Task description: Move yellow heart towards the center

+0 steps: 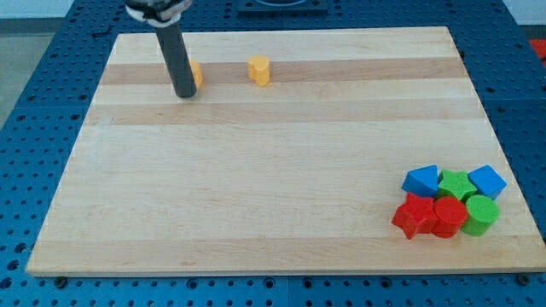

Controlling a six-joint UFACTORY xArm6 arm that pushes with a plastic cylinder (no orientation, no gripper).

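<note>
A yellow heart-shaped block (258, 70) sits near the view's top, left of the board's middle. A second yellow block (195, 75) lies to its left, mostly hidden behind my rod, so its shape cannot be made out. My tip (184, 95) rests on the wooden board (273, 170) right against that second yellow block, on its left side and slightly toward the view's bottom. The tip is well to the left of the yellow heart and apart from it.
A tight cluster sits at the view's bottom right: a blue block (421, 180), a green star (455, 185), a blue block (487, 182), a red star (414, 215), a red block (449, 217) and a green block (482, 215).
</note>
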